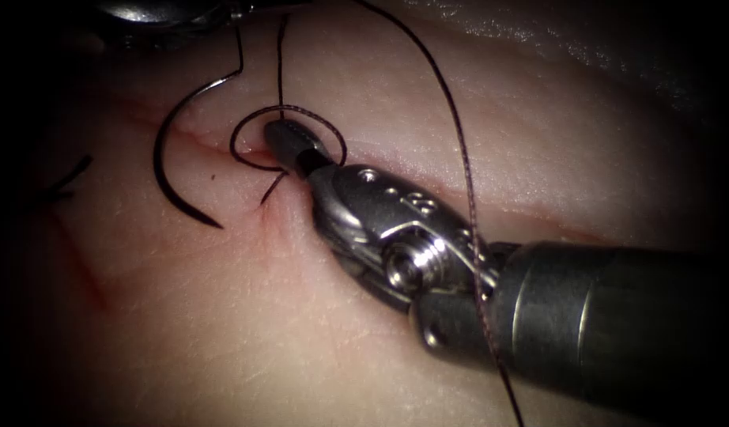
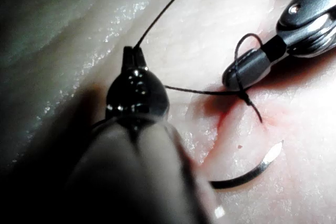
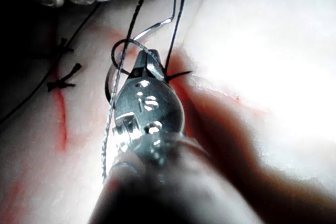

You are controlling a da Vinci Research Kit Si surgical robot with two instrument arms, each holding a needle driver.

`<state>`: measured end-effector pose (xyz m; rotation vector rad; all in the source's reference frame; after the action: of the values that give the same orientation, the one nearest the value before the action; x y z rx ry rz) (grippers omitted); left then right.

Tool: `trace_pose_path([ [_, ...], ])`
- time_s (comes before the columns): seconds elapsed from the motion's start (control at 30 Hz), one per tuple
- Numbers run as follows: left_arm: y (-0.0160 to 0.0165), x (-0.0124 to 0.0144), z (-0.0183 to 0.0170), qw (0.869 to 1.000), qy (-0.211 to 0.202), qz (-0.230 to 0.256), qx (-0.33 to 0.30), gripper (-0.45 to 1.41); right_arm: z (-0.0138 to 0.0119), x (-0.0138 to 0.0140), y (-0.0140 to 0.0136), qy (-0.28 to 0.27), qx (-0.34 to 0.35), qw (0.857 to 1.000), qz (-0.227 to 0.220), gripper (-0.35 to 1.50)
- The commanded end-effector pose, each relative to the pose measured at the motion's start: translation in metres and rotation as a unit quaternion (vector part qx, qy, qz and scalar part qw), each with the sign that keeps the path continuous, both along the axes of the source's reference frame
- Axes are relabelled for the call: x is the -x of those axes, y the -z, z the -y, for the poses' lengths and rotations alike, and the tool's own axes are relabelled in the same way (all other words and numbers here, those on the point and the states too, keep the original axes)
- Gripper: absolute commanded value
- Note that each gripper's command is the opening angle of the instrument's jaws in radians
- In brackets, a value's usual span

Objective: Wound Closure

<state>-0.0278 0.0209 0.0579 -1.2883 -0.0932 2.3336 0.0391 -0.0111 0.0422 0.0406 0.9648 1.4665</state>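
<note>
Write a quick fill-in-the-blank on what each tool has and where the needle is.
1. The right tool has ___ looped around its tip.
2. The left tool has its jaws ___ on the thread.
3. The needle lies on the tissue, held by ___ tool.

Missing words: thread; shut; neither.

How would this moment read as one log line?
left tool: holds thread | right tool: thread looped round | needle: free on tissue
</note>
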Motion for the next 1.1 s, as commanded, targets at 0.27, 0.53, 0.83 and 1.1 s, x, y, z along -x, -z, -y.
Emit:
trace_pose_path([
  [0.27, 0.0009, 0.0042, -0.0062, 1.0, 0.015, 0.023, 0.003, -0.45, 0.0011, -0.0011, -0.0008, 0.019, 0.003, 1.0, 0.004, -0.35],
  [0.53, 0.0051, 0.0077, -0.0099, 0.998, 0.006, 0.028, 0.06, -0.45, 0.0022, -0.0016, -0.0013, 0.038, 0.0, 0.999, 0.009, -0.35],
  [0.83, 0.0085, 0.0086, -0.0172, 0.995, 0.016, 0.03, 0.092, -0.45, 0.003, -0.0019, -0.0016, 0.055, -0.003, 0.998, 0.014, -0.35],
  [1.1, 0.0103, 0.0086, -0.0206, 0.994, 0.021, 0.029, 0.104, -0.45, 0.0036, -0.0021, -0.0018, 0.064, -0.004, 0.998, 0.016, -0.35],
])
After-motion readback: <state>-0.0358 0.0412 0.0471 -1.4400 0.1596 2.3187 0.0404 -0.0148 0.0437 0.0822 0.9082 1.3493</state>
